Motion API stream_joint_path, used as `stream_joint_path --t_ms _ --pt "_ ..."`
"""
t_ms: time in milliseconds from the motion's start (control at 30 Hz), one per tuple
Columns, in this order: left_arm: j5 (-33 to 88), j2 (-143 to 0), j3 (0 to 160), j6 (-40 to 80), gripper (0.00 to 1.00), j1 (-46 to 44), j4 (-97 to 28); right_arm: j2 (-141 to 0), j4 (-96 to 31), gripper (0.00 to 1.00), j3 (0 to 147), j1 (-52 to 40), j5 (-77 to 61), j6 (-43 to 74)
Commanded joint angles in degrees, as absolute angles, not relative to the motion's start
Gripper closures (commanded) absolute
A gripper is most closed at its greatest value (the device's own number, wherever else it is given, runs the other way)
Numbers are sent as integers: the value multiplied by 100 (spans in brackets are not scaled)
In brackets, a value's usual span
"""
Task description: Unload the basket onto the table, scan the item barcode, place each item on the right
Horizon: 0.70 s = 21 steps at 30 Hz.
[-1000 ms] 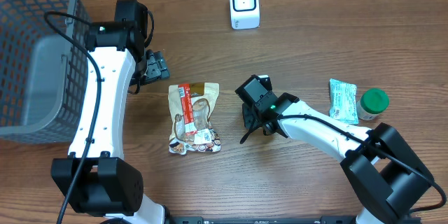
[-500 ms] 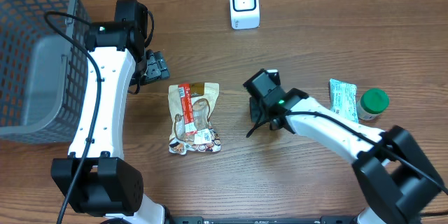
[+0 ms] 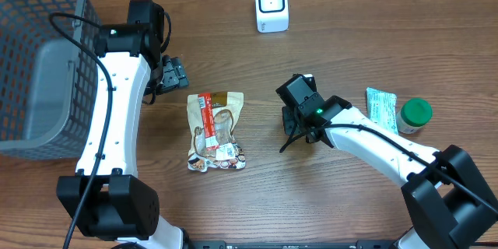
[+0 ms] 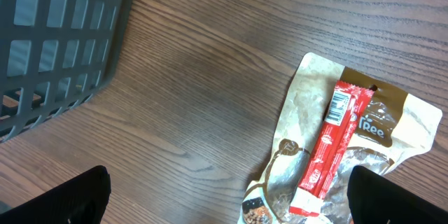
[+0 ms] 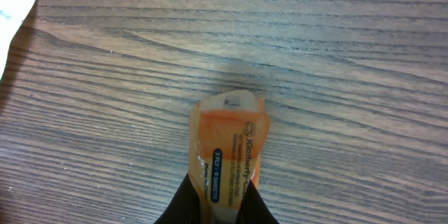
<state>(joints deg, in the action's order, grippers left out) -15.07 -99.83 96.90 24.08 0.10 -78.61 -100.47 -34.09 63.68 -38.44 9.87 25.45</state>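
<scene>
a grey basket [image 3: 31, 62] is seen at the left edge of the wooden surface [image 3: 373, 39]. a brown snack pouch [image 3: 215, 130] is laid near the left gripper [image 3: 175, 74], whose jaws are spread wide. a white scanner [image 3: 271, 5] is stood at the far side. an orange packet [image 5: 227, 147] is pinched in the clenched jaws of the right gripper [image 5: 215, 210], right of the pouch.

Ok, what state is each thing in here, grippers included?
Left gripper: open, empty.
Right gripper: shut on small orange packet.
Brown foil pouch: lying flat, red stick pack on top.
Green-lidded white jar: upright, closed.
Pale blue packet: lying flat.
White scanner: upright.
</scene>
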Motion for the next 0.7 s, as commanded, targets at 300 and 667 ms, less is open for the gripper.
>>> stream_joint_path --t_ms 300,667 --pt "-1544 -9996 9808 2512 0 -1 -7863 -9913 -3133 71 5994 -3844 1046 2499" --pt "-1542 -9996 9808 2512 0 -1 -7863 -9902 -3140 31 6093 -3837 1046 2499"
